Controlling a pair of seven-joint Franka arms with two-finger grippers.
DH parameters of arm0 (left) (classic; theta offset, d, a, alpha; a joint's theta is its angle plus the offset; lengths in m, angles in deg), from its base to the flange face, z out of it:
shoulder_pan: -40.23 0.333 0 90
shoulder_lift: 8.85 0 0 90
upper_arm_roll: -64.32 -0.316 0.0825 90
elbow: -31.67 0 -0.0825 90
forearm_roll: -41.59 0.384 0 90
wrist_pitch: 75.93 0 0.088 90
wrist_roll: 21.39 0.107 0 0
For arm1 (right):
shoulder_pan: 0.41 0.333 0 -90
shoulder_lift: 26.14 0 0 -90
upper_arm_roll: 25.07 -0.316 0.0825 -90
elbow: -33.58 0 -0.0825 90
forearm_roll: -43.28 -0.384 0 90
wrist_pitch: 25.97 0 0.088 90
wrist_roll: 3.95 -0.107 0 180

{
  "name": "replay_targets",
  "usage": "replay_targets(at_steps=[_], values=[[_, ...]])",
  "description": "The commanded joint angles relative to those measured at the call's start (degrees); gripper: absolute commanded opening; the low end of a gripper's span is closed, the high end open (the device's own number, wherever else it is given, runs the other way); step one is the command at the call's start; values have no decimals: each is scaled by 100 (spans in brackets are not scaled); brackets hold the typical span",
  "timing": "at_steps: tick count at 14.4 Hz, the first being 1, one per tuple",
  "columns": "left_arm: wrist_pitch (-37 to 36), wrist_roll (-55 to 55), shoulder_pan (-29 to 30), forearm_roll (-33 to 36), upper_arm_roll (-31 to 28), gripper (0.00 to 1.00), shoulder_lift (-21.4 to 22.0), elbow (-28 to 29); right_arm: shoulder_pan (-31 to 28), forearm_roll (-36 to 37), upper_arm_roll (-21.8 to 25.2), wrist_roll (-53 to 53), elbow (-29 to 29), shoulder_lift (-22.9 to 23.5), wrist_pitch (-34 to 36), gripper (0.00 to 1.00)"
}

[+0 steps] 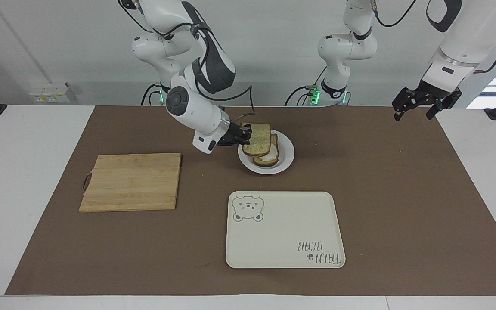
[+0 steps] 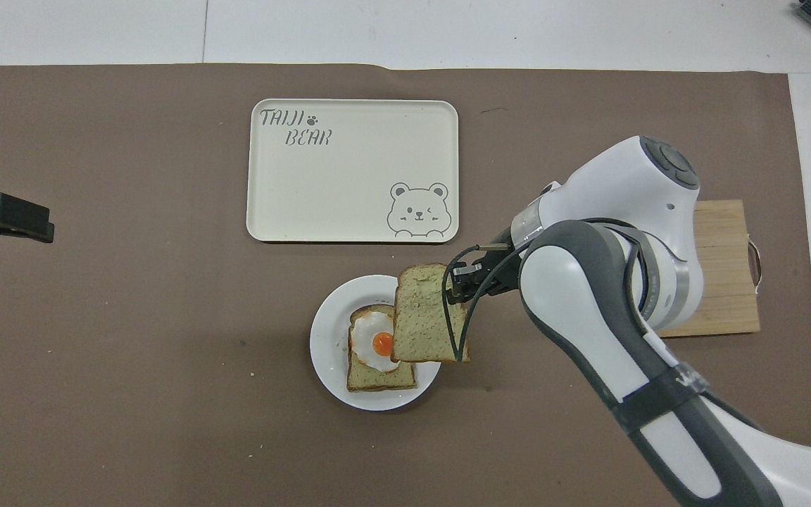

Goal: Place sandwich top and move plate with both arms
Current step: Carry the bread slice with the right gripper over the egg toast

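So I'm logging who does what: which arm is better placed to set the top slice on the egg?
The right. Its gripper is shut on the sandwich top, held over the plate and part of the egg slice. The left gripper waits open at the left arm's end of the table.

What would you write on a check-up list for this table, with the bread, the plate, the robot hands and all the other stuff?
Surface: brown mat over a white table.
Job's things: sandwich top held in the air, partly over the egg slice on the plate; not yet laid down.
Clutter: wooden cutting board toward the right arm's end; cream bear tray, farther from the robots than the plate.
Grippers: right gripper shut on the sandwich top's edge; left gripper open, waiting up over the mat's left side.
Cables: black cable loops from the right gripper across the sandwich top.
Surroundings: white wall, wall socket.
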Motion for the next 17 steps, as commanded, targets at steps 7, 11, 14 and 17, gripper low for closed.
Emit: replay_targets(at_steps=[7, 11, 14, 17], values=[[-45, -33, 55, 97, 46, 100, 141, 127, 591, -48, 17, 1, -636, 73, -983, 0], [-45, -33, 55, 97, 46, 100, 141, 127, 600, 128, 17, 62, -690, 310, -1238, 0], [-45, -33, 55, 105, 46, 100, 141, 127, 714, 128, 17, 45, -708, 443, -1494, 0], [-45, -33, 55, 97, 46, 100, 141, 127, 714, 128, 17, 27, -804, 417, -1494, 0]])
